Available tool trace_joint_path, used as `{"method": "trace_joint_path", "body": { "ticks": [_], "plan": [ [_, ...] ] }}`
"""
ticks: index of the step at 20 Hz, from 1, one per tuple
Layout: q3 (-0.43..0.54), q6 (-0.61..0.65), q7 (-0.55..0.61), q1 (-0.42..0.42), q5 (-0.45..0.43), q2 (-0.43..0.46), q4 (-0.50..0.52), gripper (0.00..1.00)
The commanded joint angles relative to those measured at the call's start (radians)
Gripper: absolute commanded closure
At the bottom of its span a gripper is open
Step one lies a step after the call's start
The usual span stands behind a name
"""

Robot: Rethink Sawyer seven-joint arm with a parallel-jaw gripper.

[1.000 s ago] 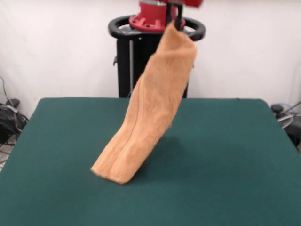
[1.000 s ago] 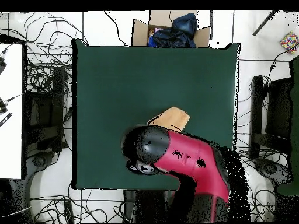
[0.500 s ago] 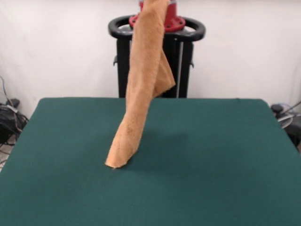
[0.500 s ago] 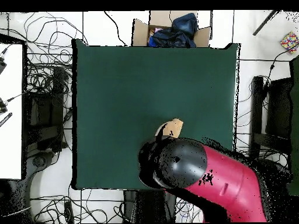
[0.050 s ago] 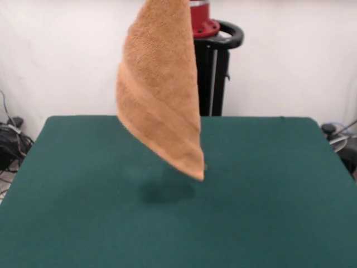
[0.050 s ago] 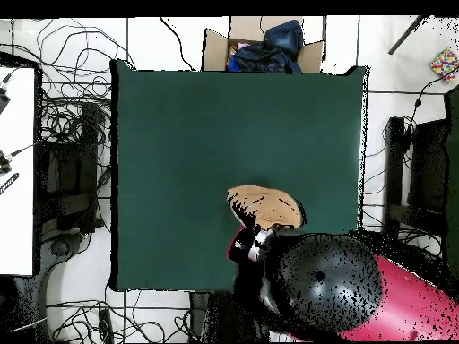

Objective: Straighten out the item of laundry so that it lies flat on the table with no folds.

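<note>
While clear of the table (image 5: 268, 212) — towel (image 5: 159, 95), hanging.

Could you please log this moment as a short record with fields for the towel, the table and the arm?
towel: orange-tan towel hangs clear of the table, lowest corner above a dark shadow
towel top: runs out of the front view's upper edge
table: green table, nothing resting on it
arm: red arm over the table's edge in the overhead view
tool: not visible
</note>
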Motion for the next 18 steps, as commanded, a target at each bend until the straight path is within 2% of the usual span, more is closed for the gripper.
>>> {"method": "trace_joint_path", "body": {
  "ticks": [1,5,7,13,18],
  "plan": [
    [0.077,0.140,0.016,-0.042,0.044,-0.006,-0.051,1.00],
    [0.111,0.171,0.031,-0.070,0.051,0.031,-0.123,1.00],
    [0.123,0.131,0.058,-0.058,0.042,0.065,-0.127,1.00],
    [0.129,-0.101,0.179,0.013,0.070,0.158,-0.048,1.00],
    [0.141,-0.255,0.166,0.027,0.091,0.239,0.012,1.00]
  ]
}}
